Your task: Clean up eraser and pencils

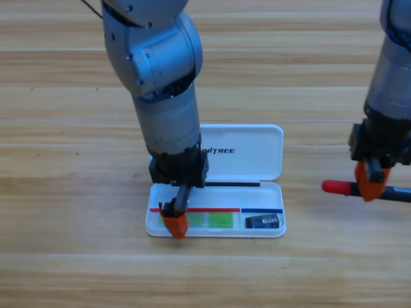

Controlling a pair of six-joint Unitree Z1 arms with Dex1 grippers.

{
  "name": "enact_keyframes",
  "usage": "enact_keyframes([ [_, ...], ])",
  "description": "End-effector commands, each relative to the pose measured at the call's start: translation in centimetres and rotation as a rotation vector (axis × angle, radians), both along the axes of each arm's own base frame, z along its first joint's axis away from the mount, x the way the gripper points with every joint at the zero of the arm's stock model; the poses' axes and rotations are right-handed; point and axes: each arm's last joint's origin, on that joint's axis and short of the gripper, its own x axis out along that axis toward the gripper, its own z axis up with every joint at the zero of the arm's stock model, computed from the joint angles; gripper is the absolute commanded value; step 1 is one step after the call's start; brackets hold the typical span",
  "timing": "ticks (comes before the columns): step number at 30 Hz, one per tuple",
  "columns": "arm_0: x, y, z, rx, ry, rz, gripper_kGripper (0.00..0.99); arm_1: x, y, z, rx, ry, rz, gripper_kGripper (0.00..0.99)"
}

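The white case [277, 206] lies open at the table's middle. In its tray's left compartment the green pencil [212, 220] lies flat. My left gripper [176, 219] hangs over that pencil's left end, open, one orange jaw swung out toward the tray's front edge. The eraser [263, 221] rests in the tray's right compartment. To the right of the case, my right gripper [370, 182] is shut on the black pencil [399, 193], whose red cap [336, 187] points left toward the case.
The case's lid [250, 149] lies flat behind the tray. The left arm's grey body [157, 77] rises over the table behind the case. Bare wooden table [70, 212] surrounds the case.
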Motion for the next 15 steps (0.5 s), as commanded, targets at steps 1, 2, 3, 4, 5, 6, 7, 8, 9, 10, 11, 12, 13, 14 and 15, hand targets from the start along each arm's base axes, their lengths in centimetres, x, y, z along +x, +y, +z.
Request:
enact_keyframes([
  [1,-1.8,2.0,2.9,-0.038,0.004,-0.005,0.99,-2.9,3.9,2.2,0.04,-0.017,0.093,0.0],
  [2,-1.8,3.1,4.2,-0.055,0.0,0.012,0.99,-2.8,4.6,2.1,0.037,-0.013,0.103,0.0],
  [3,-1.7,4.4,5.5,-0.073,-0.006,0.033,0.99,-2.9,5.3,2.0,0.037,-0.013,0.11,0.0],
  [4,-1.7,5.6,6.9,-0.095,-0.012,0.057,0.99,-2.8,5.9,2.0,0.035,-0.013,0.116,0.0],
  [5,-1.6,7.1,8.2,-0.114,-0.015,0.089,0.99,-2.8,6.6,1.9,0.031,-0.011,0.123,0.0],
  [6,-1.4,8.7,9.4,-0.135,-0.017,0.124,0.99,-2.7,7.4,1.8,0.028,-0.008,0.127,0.0],
  [7,-1.3,10.5,10.5,-0.157,-0.026,0.161,0.99,-2.7,8.1,1.7,0.026,-0.006,0.135,0.0],
  [8,-1.2,12.4,11.5,-0.185,-0.038,0.201,0.99,-2.5,8.7,1.5,0.024,-0.006,0.139,0.0],
  [9,-1.2,14.3,12.5,-0.213,-0.05,0.24,0.99,-2.4,9.4,1.3,0.02,-0.005,0.144,0.0],
  [10,-1.2,16.1,13.2,-0.237,-0.064,0.278,0.99,-2.2,10.1,1.1,0.019,-0.006,0.147,0.0],
  [11,-1.2,17.5,13.6,-0.251,-0.072,0.3,0.99,-2.0,10.7,0.8,0.016,-0.005,0.15,0.0],
  [12,-1.1,18.7,13.8,-0.259,-0.077,0.322,0.99,-1.8,11.3,0.6,0.017,-0.006,0.155,0.0],
  [13,-1.1,19.8,13.9,-0.267,-0.081,0.344,0.99,-1.7,11.8,0.3,0.015,-0.006,0.159,0.0],
  [14,-0.9,20.6,13.8,-0.267,-0.08,0.366,0.99,-1.6,12.5,-0.1,0.013,-0.005,0.167,0.0],
  [15,-0.8,21.3,13.8,-0.273,-0.077,0.384,0.99,-1.5,13.0,-0.3,0.018,-0.009,0.172,0.0],
])
